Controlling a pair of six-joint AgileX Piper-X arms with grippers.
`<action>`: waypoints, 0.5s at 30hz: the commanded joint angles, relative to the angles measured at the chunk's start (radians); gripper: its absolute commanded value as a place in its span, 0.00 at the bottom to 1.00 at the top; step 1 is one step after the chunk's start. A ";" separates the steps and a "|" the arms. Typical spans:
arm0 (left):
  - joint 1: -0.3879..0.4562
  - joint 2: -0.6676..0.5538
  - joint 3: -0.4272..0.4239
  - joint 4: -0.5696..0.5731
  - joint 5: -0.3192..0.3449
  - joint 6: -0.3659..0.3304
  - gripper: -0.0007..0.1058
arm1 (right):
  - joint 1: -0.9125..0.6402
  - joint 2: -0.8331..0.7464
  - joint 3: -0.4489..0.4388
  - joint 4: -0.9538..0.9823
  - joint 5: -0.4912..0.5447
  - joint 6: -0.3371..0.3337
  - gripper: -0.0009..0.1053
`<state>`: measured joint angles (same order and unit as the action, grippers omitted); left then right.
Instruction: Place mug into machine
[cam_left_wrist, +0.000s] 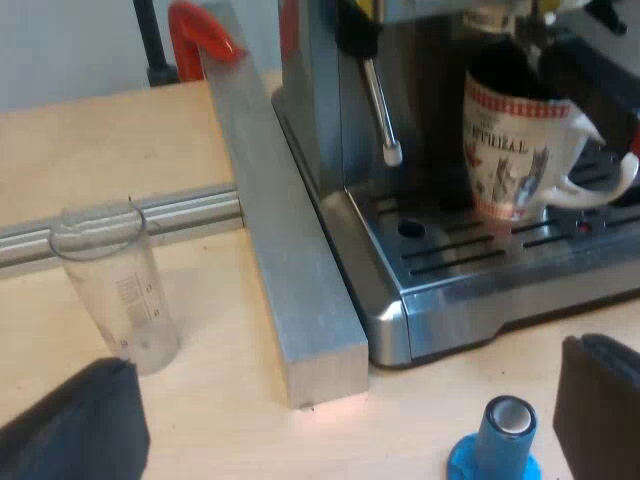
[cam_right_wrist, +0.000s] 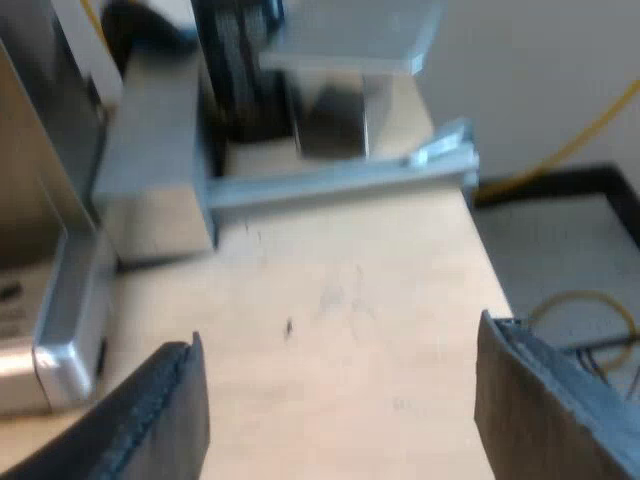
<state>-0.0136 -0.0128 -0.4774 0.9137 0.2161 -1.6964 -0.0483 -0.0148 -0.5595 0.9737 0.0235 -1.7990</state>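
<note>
White china mug (cam_left_wrist: 515, 150) stands on the espresso machine's (cam_left_wrist: 440, 300) front, probably hard, slippery, easy to break, best held by its handle (cam_left_wrist: 612, 180); left gripper (cam_left_wrist: 340, 430) and right gripper (cam_right_wrist: 340, 410) fingers spread, holding nothing.

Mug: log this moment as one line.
mug: on machine tray | left fingers: open, near tamper | right fingers: open, over table

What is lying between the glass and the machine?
A long metal bar lies between the glass and the machine, running along the machine's side. The left wrist view shows this.
</note>
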 joint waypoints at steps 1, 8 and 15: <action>-0.003 -0.137 0.007 0.021 -0.004 0.026 0.79 | -0.004 -0.038 0.025 0.044 -0.005 -0.007 0.57; -0.003 -0.137 0.007 0.017 -0.004 0.088 0.79 | -0.004 -0.036 0.038 0.044 -0.002 -0.007 0.57; 0.002 -0.137 0.007 0.016 -0.004 0.088 0.79 | -0.004 -0.036 0.038 0.044 -0.002 -0.007 0.57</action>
<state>-0.0116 -0.0128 -0.4700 0.9353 0.2161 -1.6108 -0.0483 -0.0148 -0.5126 1.0320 0.0208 -1.7990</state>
